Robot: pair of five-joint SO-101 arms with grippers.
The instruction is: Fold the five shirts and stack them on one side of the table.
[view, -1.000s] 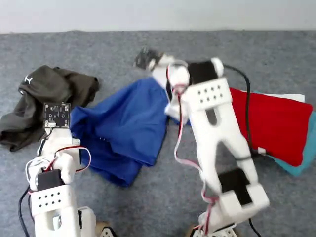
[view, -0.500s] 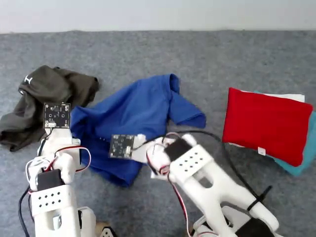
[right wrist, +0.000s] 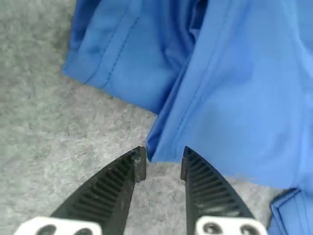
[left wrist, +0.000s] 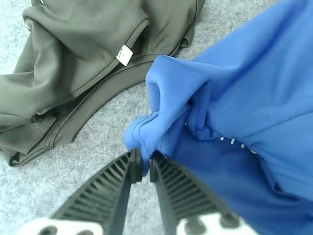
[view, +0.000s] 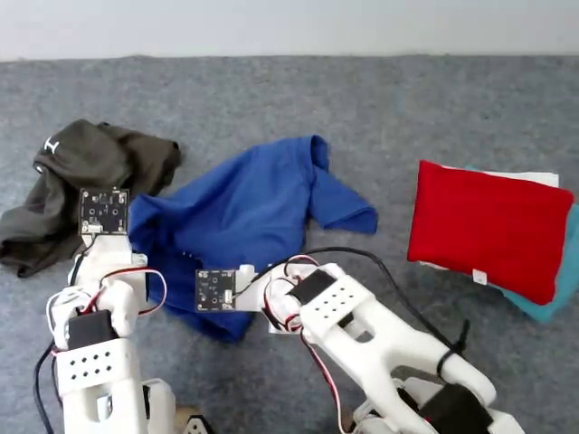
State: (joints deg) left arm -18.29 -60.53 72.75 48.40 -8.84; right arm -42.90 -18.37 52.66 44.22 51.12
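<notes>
At the centre of the high view, the blue shirt (view: 244, 212) lies crumpled on the grey worktop (view: 407, 108), and the left tool (left wrist: 144, 164) is clamped on a bunched fold of it. The right tool (right wrist: 163, 164) stands apart with the shirt's hem between its tips. A folded red shirt (view: 488, 226) lies at the right.

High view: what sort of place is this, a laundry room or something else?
Likely a robotics test bench, not a laundry: a white left arm and right arm at a grey carpeted table, with a crumpled blue shirt and a folded red shirt.
</notes>
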